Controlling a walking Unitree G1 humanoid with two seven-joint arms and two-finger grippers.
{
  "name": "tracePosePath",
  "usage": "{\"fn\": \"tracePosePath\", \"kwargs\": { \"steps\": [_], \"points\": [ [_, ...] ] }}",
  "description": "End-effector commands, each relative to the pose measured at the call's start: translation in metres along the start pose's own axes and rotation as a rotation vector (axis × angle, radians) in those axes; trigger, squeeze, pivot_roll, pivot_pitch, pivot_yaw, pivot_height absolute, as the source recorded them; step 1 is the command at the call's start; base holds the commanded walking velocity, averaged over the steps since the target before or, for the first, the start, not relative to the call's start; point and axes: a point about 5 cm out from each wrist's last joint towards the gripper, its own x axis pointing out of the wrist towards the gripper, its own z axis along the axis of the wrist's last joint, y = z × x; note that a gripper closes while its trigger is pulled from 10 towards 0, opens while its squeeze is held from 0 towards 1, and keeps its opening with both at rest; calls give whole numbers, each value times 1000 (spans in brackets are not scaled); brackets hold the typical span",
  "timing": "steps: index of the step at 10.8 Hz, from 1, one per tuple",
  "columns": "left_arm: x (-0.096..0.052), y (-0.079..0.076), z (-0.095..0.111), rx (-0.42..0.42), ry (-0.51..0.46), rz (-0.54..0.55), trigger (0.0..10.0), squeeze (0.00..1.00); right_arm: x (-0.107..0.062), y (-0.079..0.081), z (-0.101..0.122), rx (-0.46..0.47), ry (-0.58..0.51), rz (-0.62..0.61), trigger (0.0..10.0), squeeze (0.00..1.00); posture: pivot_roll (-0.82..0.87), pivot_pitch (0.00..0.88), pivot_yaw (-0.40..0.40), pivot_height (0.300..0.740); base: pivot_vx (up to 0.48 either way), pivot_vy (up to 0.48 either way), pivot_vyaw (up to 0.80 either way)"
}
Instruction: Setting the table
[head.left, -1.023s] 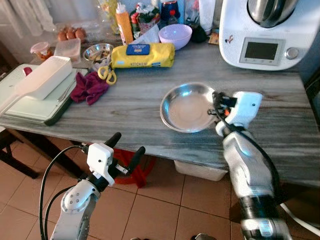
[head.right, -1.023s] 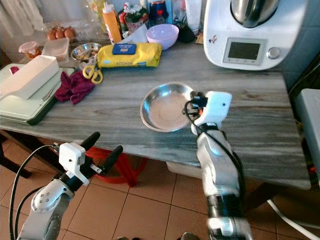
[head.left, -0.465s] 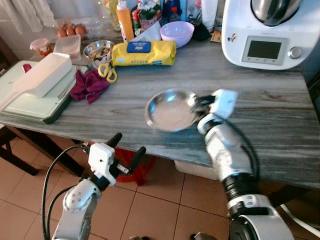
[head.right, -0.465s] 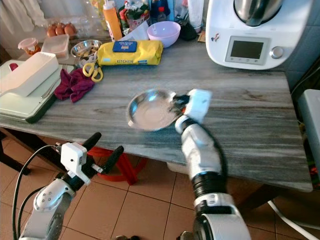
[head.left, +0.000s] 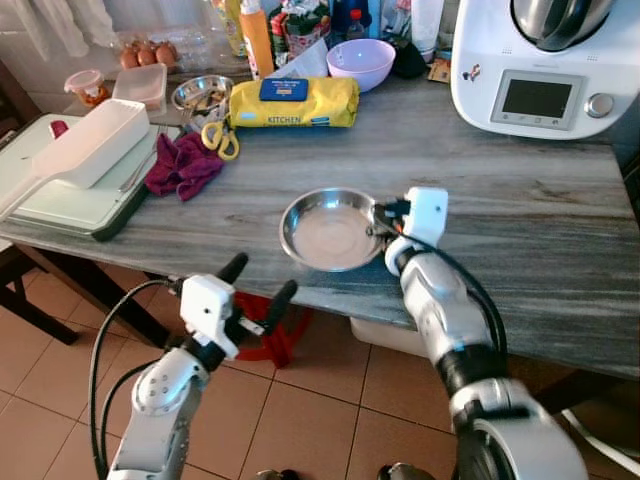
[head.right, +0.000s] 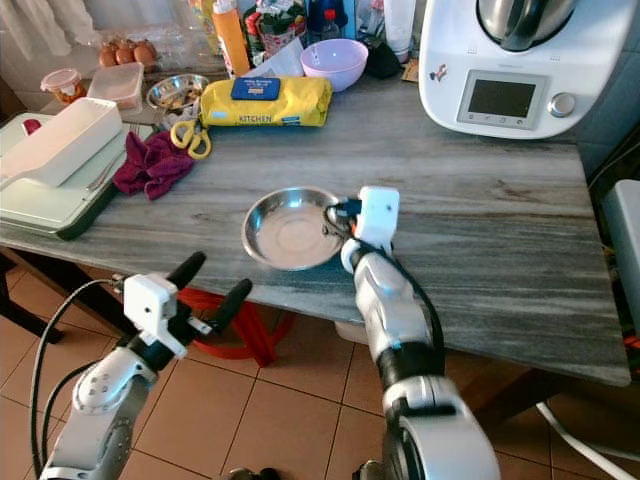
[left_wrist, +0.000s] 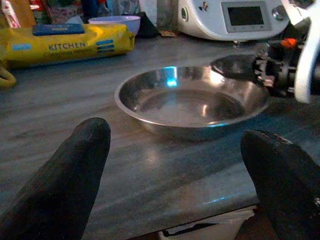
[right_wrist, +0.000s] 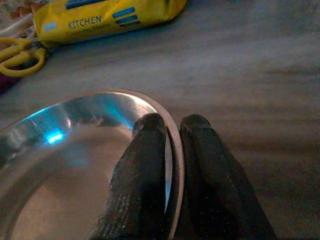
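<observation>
Now the steel plate (head.left: 329, 229) is pinched by its rim at three o'clock in the right gripper (right_wrist: 172, 137), having been lifted and set down a little to the left, so placement seems nearly done. At ten o'clock lie scissors (head.left: 220, 140) and a crimson cloth (head.left: 182, 166), side by side. The left gripper (head.left: 255, 284) hangs spread at the edge.

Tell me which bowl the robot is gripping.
The wide steel bowl near the table's front edge; the right gripper pinches its rim. The purple bowl sits far back.
</observation>
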Motion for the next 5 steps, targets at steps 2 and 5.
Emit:
{"fn": "tracePosePath", "kwargs": {
  "steps": [2,5],
  "points": [
    [2,1,5,19,2,-1,10000,0,4,8,-1,-1,10,7,10000,1000,-70,150,79,740,0,0,0],
    [3,1,6,17,-1,7,10000,0,3,10,-6,6,8,31,10000,1000,-70,152,80,740,0,0,0]
  ]
}}
